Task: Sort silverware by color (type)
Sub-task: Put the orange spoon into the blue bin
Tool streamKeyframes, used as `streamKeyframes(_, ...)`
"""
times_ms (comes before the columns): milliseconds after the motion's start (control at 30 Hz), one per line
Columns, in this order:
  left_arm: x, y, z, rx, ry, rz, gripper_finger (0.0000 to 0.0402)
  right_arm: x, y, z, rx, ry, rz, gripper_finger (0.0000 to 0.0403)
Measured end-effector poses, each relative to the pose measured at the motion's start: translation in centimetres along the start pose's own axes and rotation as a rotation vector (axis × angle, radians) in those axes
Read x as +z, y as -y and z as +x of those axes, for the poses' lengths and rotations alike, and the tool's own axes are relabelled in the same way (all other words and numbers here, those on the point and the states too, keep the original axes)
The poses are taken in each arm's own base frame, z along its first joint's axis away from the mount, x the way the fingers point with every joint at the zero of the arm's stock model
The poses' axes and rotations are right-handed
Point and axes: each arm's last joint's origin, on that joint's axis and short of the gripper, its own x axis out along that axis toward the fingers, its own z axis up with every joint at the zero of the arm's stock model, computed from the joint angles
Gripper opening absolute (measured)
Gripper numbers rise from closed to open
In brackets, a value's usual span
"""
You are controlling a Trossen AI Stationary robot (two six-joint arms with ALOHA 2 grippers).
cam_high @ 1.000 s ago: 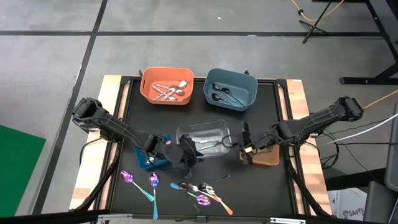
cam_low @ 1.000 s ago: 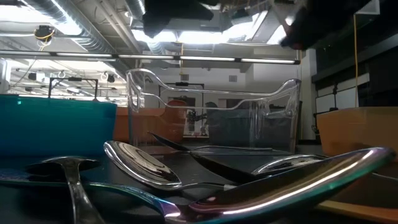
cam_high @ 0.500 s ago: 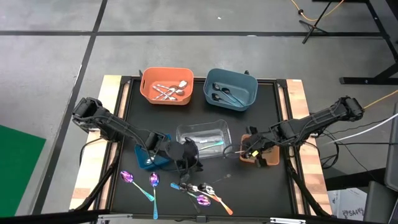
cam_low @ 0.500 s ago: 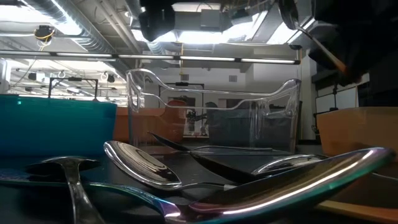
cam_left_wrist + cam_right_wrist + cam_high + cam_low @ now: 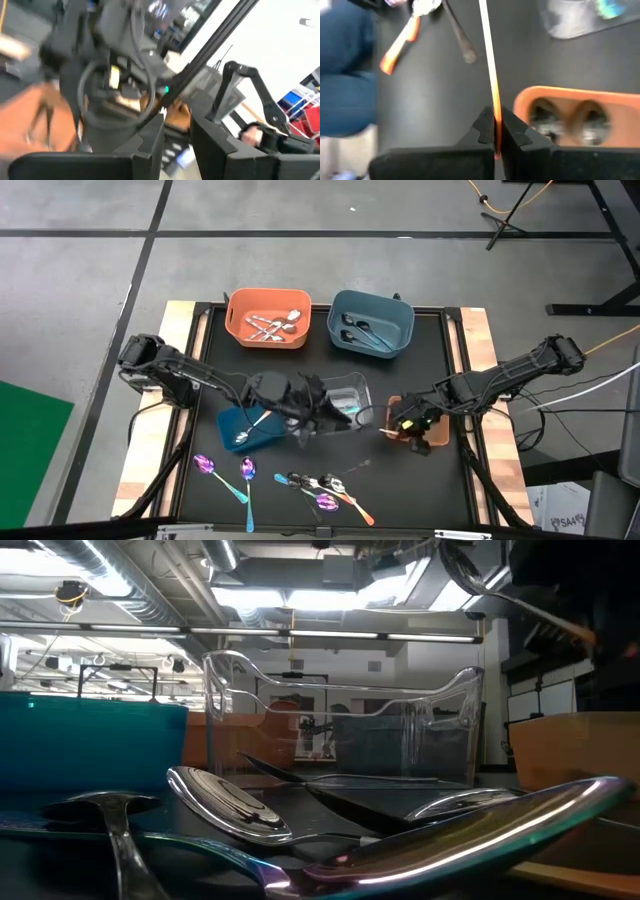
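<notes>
Right gripper clamps an orange-handled utensil beside the brown bin; centre it over the rim before letting go; left gripper hovers unclenched, empty.

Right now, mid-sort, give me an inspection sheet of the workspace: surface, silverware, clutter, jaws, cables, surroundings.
Surface: black mat on a wood-edged table.
Job's things: silver pieces in the orange bin; dark pieces in the blue-grey bin; one piece in the teal bin; loose spoons on the near mat.
Clutter: none on the mat; clear bin and brown bin mid-table are for the job.
Grippers: right gripper over the brown bin, jaws shut on an orange-handled utensil; left gripper at the clear bin, jaws apart.
Cables: yellow cable on the floor at right.
Surroundings: grey floor; green mat at left.
</notes>
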Motion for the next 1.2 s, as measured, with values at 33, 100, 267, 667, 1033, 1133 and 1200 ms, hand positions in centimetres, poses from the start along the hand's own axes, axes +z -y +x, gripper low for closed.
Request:
streamKeyframes(33, 0.3, -0.1, 0.0, -0.004, 0.019, 0.03, 0.0089, 0.1, -0.1, 0.0, 0.027, -0.001, 0.036, 0.0)
streamKeyframes(100, 0.6, -0.3, 0.0, 0.007, 0.04, 0.094, 0.0089, 0.3, -0.4, 0.0, 0.082, -0.001, 0.107, 0.0)
streamKeyframes(267, 0.7, -0.5, 0.0, 0.065, 0.068, 0.256, 0.0089, 1.1, -1.0, -0.1, 0.195, 0.038, 0.314, 0.0)
streamKeyframes(667, -1.1, 1.4, 0.0, 0.057, 0.007, 0.794, 0.0089, 3.5, -2.6, -1.1, 0.457, 0.176, 0.641, 0.0)
streamKeyframes(1033, -2.9, 2.8, 0.1, 0.256, -0.032, 1.238, 0.0089, 5.2, -3.1, -1.3, 0.58, 0.306, 0.936, 0.0)
streamKeyframes(1133, -3.2, 2.6, 0.3, 0.285, -0.048, 1.272, 0.0089, 5.4, -3.1, -0.7, 0.577, 0.295, 0.962, 0.0)
streamKeyframes(1200, -3.3, 2.4, 0.4, 0.293, -0.06, 1.277, 0.0089, 5.5, -3.0, -0.2, 0.564, 0.285, 0.973, 0.0)
